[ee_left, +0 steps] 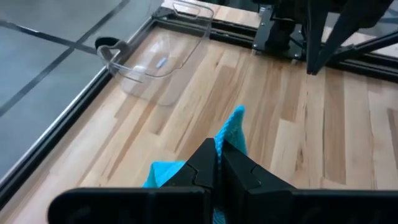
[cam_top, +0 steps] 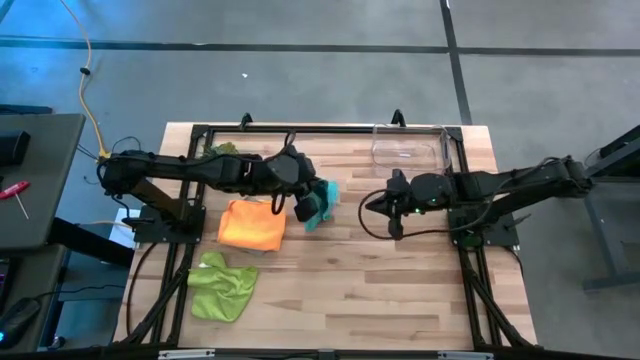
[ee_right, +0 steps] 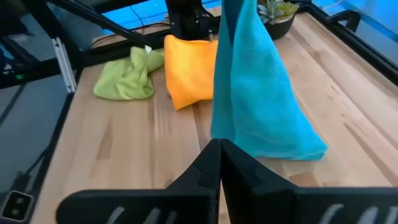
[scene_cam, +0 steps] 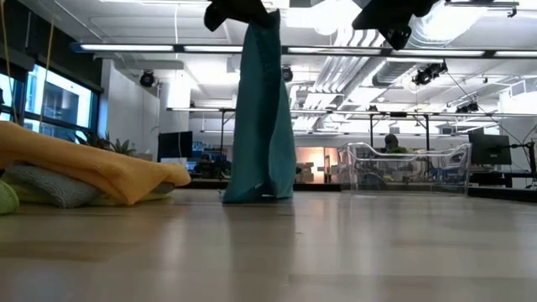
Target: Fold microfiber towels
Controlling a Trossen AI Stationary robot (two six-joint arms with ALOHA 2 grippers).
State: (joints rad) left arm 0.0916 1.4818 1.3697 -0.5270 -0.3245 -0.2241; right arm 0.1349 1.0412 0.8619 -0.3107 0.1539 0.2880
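My left gripper is shut on the teal towel, which hangs from it in a long drape. The towel's lower end rests on the table. It also shows in the right wrist view. My right gripper is shut and empty, to the right of the teal towel and apart from it. The orange towel lies folded on the grey towel. The lime green towel lies crumpled near the table's front left. I cannot make out the yellow towel. My left gripper pinches the teal towel's top end between its two shut fingers, and a corner of cloth sticks out past the fingertips. The towel hangs below the gripper, with its lower end bunched on the table. I cannot tell how many layers it holds.
A clear plastic bin stands at the table's far right. A small green plant sits at the far left under the left arm. Bare wood lies at the table's middle and front right.
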